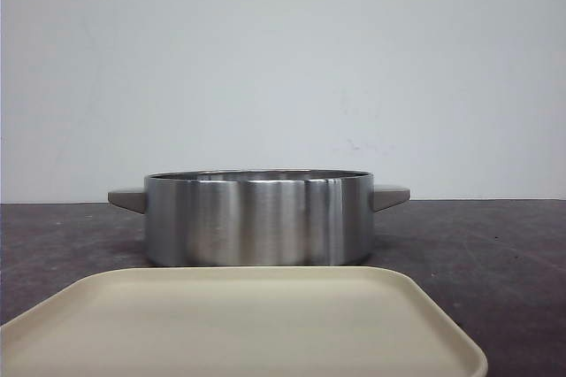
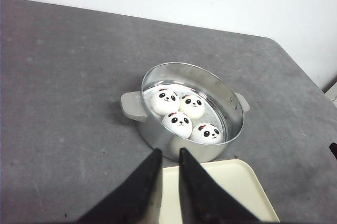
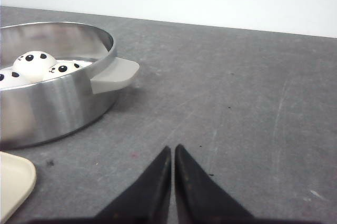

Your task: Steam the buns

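Observation:
Several white panda-faced buns [image 2: 177, 124] lie together inside a round steel pot [image 2: 189, 150] with two grey handles. In the front view the pot [image 1: 256, 218] stands mid-table and its wall hides the buns. My left gripper [image 2: 169, 152] hovers above the pot's near side and the tray's edge, its jaws a narrow gap apart with nothing between them. My right gripper [image 3: 173, 149] is shut and empty, over bare table beside the pot [image 3: 47, 108]; three buns [image 3: 34, 63] peek over the rim there. Neither gripper shows in the front view.
A beige rectangular tray [image 1: 239, 324] lies in front of the pot, with nothing on it; it also shows as the tray [image 2: 226, 192] and a tray corner [image 3: 13, 179]. The dark grey table [image 3: 237, 92] meets a white wall behind.

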`<state>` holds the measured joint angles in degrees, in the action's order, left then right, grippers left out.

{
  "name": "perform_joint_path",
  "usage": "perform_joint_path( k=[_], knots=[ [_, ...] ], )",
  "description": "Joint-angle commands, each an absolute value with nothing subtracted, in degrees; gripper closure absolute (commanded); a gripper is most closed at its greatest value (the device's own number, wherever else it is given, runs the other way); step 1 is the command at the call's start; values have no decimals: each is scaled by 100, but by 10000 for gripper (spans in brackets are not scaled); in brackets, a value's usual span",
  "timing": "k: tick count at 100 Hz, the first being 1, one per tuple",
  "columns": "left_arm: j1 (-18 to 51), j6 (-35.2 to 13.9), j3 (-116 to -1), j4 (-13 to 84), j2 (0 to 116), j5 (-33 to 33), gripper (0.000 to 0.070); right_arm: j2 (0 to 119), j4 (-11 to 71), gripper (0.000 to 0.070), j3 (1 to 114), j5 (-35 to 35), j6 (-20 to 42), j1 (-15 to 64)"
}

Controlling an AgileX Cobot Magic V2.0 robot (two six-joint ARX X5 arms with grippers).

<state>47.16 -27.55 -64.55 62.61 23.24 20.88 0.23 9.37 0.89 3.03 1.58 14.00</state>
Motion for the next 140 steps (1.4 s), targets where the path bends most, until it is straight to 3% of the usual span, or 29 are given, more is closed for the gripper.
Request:
perform_joint_path(
  k=[1, 17, 32, 39, 45, 63, 75, 90, 116, 140],
  knots=[
    [4753, -2211, -6584, 6233, 2351, 2292, 688, 21, 858, 696, 69, 303, 217, 1411],
    [4405, -1763, -6462, 6086, 2320, 2458, 688, 21, 860, 696, 69, 303, 217, 1411],
    [3649, 137, -5382, 3739, 2174, 2324, 687, 21, 860, 696, 69, 303, 217, 1411],
    [3221, 552, -4665, 2543, 2071, 2123, 685, 21, 860, 696, 69, 303, 217, 1411],
    [2799, 449, -4060, 1697, 1997, 1726, 685, 21, 860, 696, 69, 303, 217, 1411],
    [1363, -576, -2412, 69, 1782, -233, 685, 21, 858, 696, 69, 303, 217, 1411],
    [582, -1127, -1603, -401, 1636, -779, 685, 21, 860, 696, 69, 303, 217, 1411],
    [62, -1149, -923, -438, 1280, -764, 685, 21, 860, 696, 69, 303, 217, 1411],
    [-222, -1122, -71, -401, 499, -576, 685, 21, 860, 696, 69, 303, 217, 1411],
    [-377, -926, -78, 1098, 16, -154, 685, 21, 860, 696, 69, 303, 217, 1411]
  ],
)
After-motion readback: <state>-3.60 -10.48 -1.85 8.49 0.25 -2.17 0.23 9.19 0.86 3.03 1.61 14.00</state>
